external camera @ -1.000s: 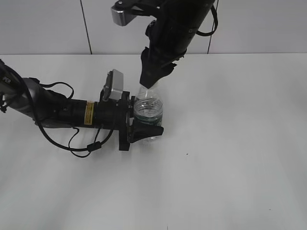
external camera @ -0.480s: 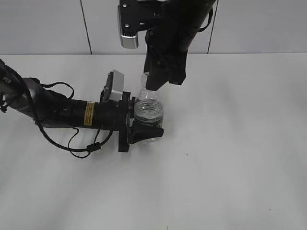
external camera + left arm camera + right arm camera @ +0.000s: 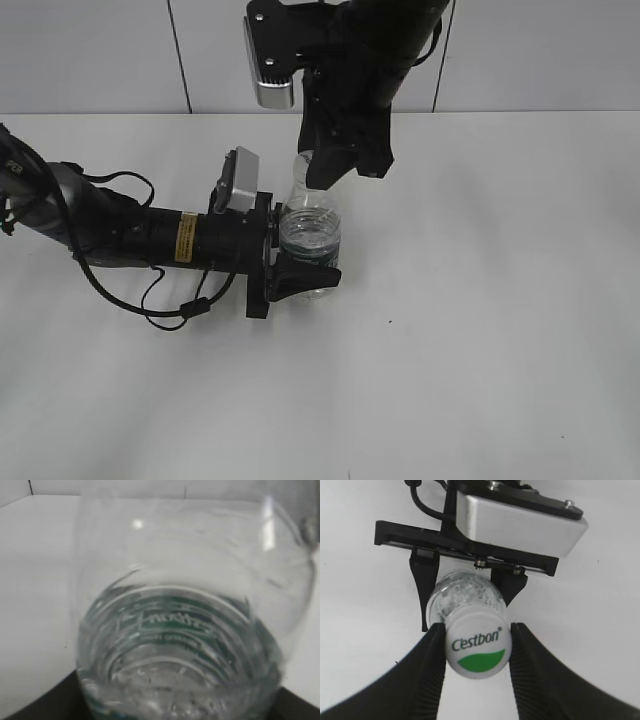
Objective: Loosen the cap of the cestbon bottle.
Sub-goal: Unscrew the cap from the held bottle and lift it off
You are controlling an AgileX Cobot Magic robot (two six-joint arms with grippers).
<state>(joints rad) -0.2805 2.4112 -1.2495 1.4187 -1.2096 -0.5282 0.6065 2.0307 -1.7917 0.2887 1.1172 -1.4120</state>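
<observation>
The cestbon bottle (image 3: pixel 310 235) stands upright on the white table, clear with a dark green label band. My left gripper (image 3: pixel 298 258) is shut on its lower body from the left; the bottle (image 3: pixel 175 630) fills the left wrist view. My right gripper (image 3: pixel 322 178) reaches down from above onto the bottle's top, hiding the cap in the exterior view. In the right wrist view the cap (image 3: pixel 478 647), white with a green patch and "Cestbon" print, sits between my right gripper's (image 3: pixel 477 628) two ribbed black fingers, which press on its sides.
The left arm (image 3: pixel 120 235) and its cables lie across the table to the left of the bottle. A tiled wall (image 3: pixel 100 50) stands behind the table's far edge. The left gripper's fingers (image 3: pixel 422 590) and camera housing (image 3: pixel 520 522) show below the cap.
My right wrist has turned about the bottle's axis while staying on the cap; its camera housing swung round at the upper left. The bottle and the left gripper have not moved.
</observation>
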